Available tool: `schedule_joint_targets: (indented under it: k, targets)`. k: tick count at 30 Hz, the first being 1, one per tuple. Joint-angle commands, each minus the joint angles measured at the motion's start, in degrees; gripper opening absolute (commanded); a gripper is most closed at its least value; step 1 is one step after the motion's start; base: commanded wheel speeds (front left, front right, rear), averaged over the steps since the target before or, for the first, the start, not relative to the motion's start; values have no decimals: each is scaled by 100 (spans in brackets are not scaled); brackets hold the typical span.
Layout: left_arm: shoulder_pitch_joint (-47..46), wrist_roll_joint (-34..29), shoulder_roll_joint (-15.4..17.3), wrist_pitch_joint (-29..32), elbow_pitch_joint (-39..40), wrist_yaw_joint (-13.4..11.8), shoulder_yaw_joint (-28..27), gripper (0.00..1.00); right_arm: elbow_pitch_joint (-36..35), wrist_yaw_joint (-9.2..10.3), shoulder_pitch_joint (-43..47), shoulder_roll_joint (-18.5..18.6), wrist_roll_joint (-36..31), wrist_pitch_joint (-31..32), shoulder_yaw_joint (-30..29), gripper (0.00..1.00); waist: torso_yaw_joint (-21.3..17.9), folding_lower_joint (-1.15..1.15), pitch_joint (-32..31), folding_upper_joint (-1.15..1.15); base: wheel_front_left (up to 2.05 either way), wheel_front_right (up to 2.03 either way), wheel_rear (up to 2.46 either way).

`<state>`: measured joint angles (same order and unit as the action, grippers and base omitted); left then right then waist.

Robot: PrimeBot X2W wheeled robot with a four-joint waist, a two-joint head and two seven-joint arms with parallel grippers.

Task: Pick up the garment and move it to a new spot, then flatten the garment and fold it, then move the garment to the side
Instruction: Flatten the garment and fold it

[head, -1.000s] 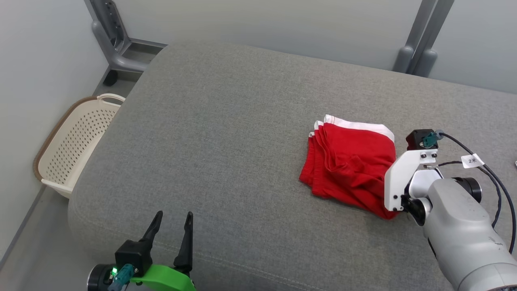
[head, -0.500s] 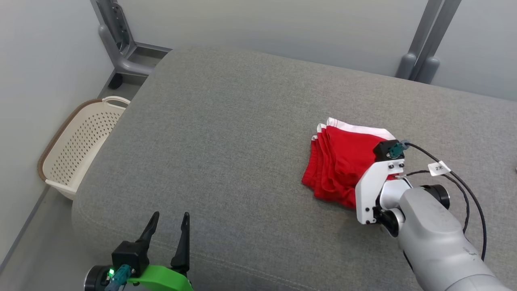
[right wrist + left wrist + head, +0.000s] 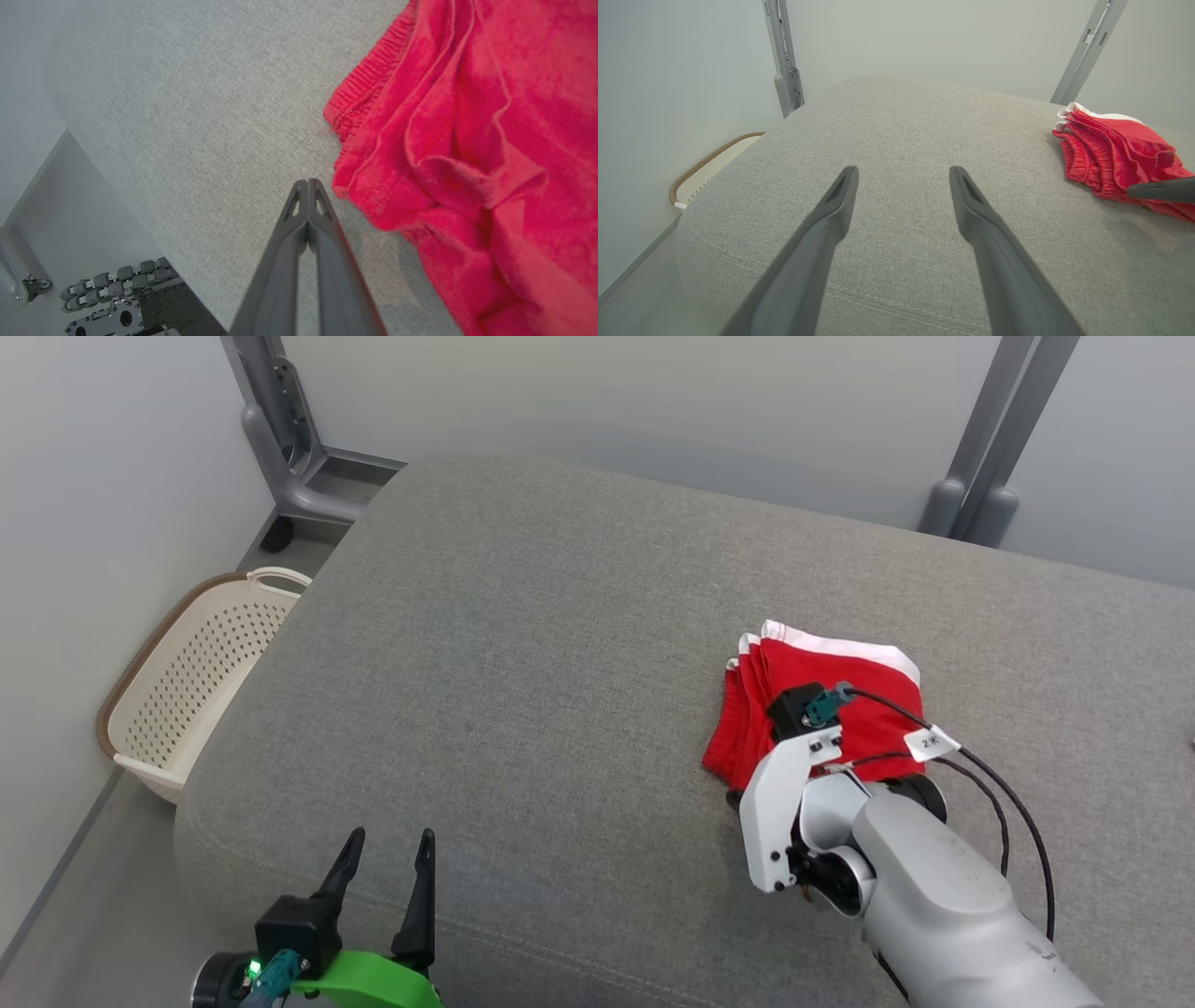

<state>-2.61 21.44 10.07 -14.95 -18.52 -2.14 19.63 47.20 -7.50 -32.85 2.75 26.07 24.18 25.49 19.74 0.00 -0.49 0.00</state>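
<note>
1. Counting from where I stand: one garment (image 3: 840, 663), one basket (image 3: 201, 677), two hands and two grey metal posts (image 3: 271, 411).
2. The garment is red with a white band along its far edge. It is folded into a layered stack and lies on the grey cushion (image 3: 523, 663), on the robot's right half, well apart from the basket.
3. The basket is cream, perforated, with a brown rim and a looped handle. It stands on the floor (image 3: 56, 915) just beside the cushion's left side. The part of its inside that I can see is bare perforated plastic; the rest is hidden behind the cushion's edge.
4. The left hand (image 3: 903, 175) hangs low near the cushion's front edge with its two dark fingers spread apart. It grips nothing and is well away from the garment.
5. The right hand (image 3: 307, 184) has its two fingers pressed together, tip to tip, with nothing between them. The tip is just beside the garment's near left edge, over the cushion; I cannot tell whether it touches the cloth.
6. Seen from the head, one white wrist bracket (image 3: 775, 803) and the grey forearm (image 3: 934, 896) cover the garment's near part, and one small white tag (image 3: 934, 744) shows over its right side.
7. One post stands behind the cushion's far left corner, and the other post (image 3: 999, 439) stands behind its far right.
</note>
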Motion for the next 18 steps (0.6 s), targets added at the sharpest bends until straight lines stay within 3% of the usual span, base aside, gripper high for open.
schedule_joint_targets:
  k: [1, 10, 18]
  targets:
    - [68, 28, 49, -19, 22, -41, -20, 100, -135, 3, -70, 30, -1, -58, -68, 0, -14, 0, -15, 0, 0, 0, 0]
    - [99, 53, 63, -21, 91, -74, 12, 100, -316, 3, -342, 450, -695, -241, -966, 0, -87, 0, -15, 0, 0, 0, 0]
    - [20, 36, -38, -22, 122, -61, 101, 100, 22, 3, -232, 419, -1383, -386, -1625, 0, -66, 0, 166, 0, 0, 0, 0]
